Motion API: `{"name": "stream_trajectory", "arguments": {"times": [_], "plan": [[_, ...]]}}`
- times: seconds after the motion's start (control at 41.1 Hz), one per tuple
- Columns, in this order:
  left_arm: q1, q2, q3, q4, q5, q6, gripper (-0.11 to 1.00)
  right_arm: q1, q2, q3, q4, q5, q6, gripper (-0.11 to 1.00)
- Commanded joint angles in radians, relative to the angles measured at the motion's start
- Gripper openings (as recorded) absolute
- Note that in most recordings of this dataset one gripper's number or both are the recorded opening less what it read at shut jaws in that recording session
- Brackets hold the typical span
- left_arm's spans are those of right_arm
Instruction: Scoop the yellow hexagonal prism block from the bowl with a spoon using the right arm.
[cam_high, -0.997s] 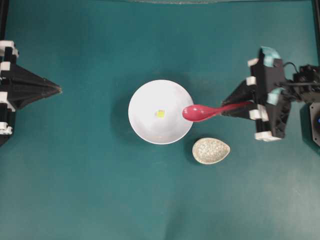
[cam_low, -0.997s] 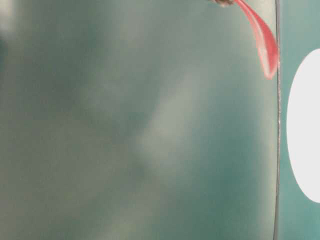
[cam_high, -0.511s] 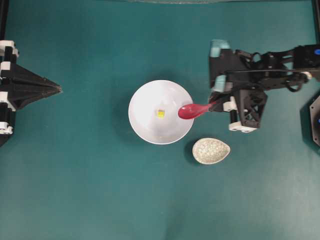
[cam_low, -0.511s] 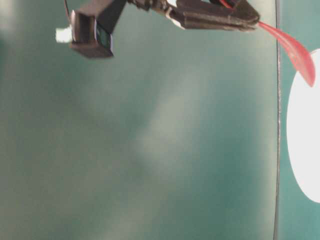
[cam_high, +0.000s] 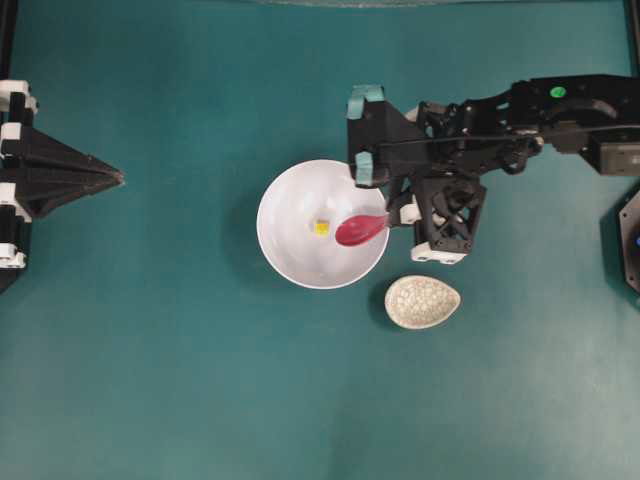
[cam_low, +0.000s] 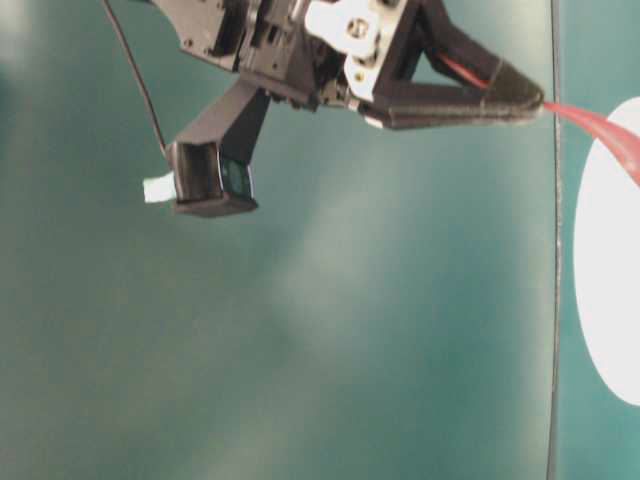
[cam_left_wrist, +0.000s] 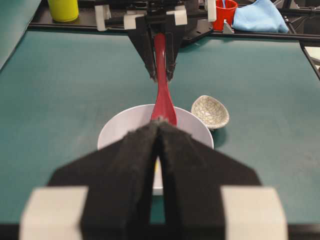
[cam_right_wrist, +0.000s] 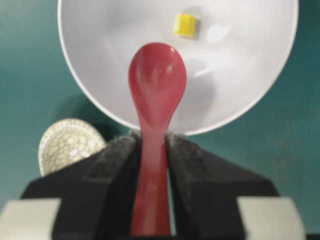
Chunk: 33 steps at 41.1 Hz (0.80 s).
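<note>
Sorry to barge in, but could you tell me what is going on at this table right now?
The right gripper is clamped on the handle of a red spoon and holds its scoop over the white bowl, just short of the small yellow block lying inside. The block is not yet scooped. A speckled dish sits beside the bowl. The left gripper is shut and empty at the table's left side.

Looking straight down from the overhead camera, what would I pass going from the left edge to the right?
Motionless black left gripper → large white bowl → tiny yellow block → glossy pink-red spoon → small speckled beige dish.
</note>
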Motion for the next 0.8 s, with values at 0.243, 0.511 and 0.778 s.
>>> {"name": "stream_trajectory", "arguments": {"times": [0.243, 0.511, 0.778], "plan": [[0.003, 0.011, -0.025, 0.003, -0.012, 0.0, 0.0, -0.003, 0.018, -0.037, -0.054, 0.0, 0.057, 0.25], [0.003, 0.011, -0.023, 0.003, -0.012, 0.0, 0.0, -0.002, 0.043, -0.043, -0.055, -0.003, 0.058, 0.25], [0.003, 0.009, -0.023, 0.003, -0.012, 0.0, 0.0, -0.003, 0.075, -0.063, -0.055, -0.005, 0.058, 0.25]]}}
